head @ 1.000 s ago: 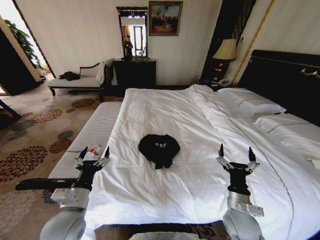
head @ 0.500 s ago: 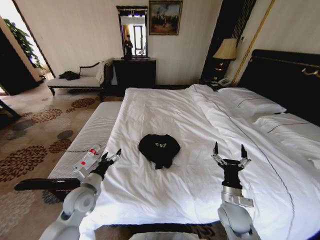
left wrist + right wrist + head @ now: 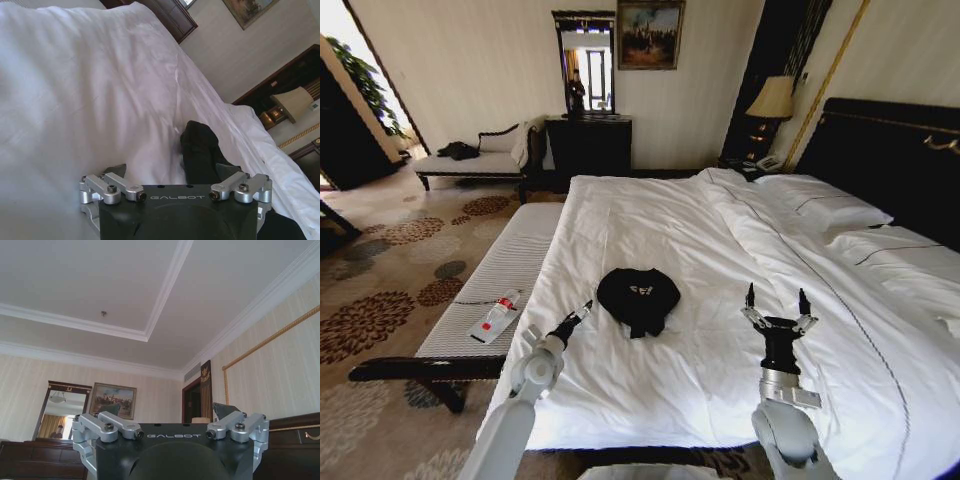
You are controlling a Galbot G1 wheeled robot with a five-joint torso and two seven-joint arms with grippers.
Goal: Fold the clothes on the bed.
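We are looking down on the bed [image 3: 720,250], a broad spread of smooth white duvet with soft creases, plump pillows [image 3: 825,208] at its right end and a dark headboard [image 3: 895,160] behind them. The only thing lying on it is the black T-shirt [image 3: 638,295], bunched into a rounded, matte heap with small white lettering facing up.

Our left gripper [image 3: 577,318] is reaching low over the duvet, pointing toward the shirt, which is lying just ahead of its tips and slightly to the right. Its fingers are set wide open. In the left wrist view the dark cloth [image 3: 200,150] is rising as a soft fold just beyond the gripper body [image 3: 175,197].

Our right gripper [image 3: 777,305] is standing upright over bare sheet, its two dark fingers spread wide apart and holding nothing; the shirt is lying off to its left, clear of it.

Beside the left arm, a narrow striped bench [image 3: 505,275] is carrying a small bottle [image 3: 498,312].
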